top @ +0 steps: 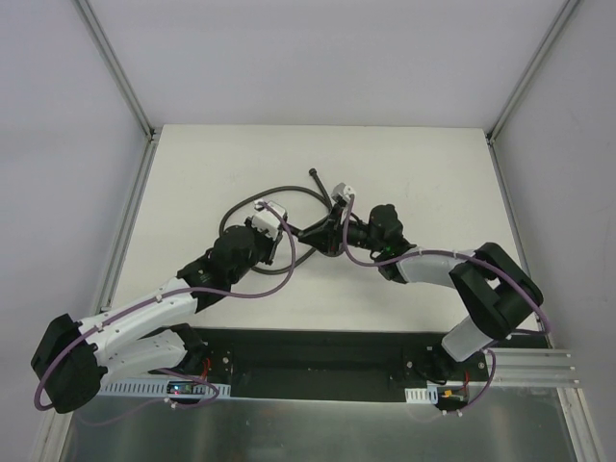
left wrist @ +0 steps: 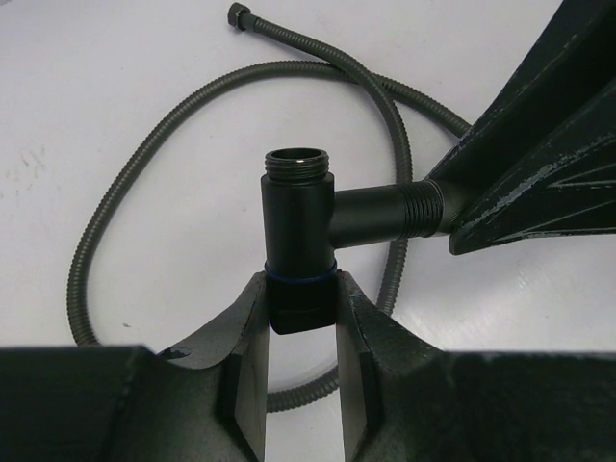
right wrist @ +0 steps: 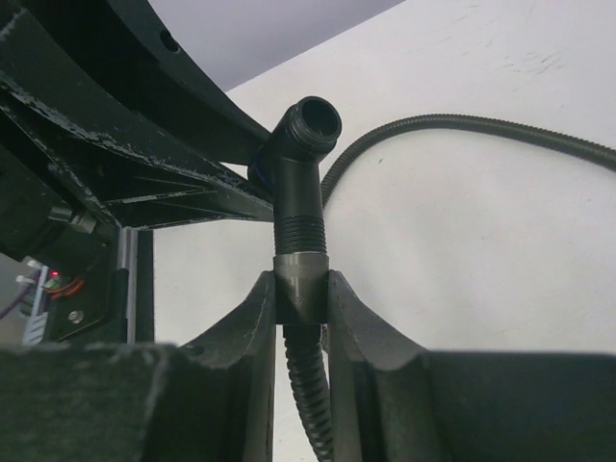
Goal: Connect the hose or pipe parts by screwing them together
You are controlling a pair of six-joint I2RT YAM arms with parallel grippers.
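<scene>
If anything tilts during the turning, threads could jam.
Now the left gripper (left wrist: 301, 294) pinches the black pipe piece with a blue ring (left wrist: 300, 217); the right gripper (right wrist: 300, 294) pinches the end nut (right wrist: 300, 274) of the long grey bendy hose (right wrist: 462, 120).

The hose (left wrist: 74, 289) loop disappears behind the fitting (left wrist: 300, 221) and beneath the left end effector (left wrist: 301, 289).

Left claw (left wrist: 300, 289), right claw (right wrist: 300, 289): clenched.

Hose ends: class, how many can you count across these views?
2. One hose end is clamped in the right gripper against the black fitting; the other lies free on the table.
</scene>
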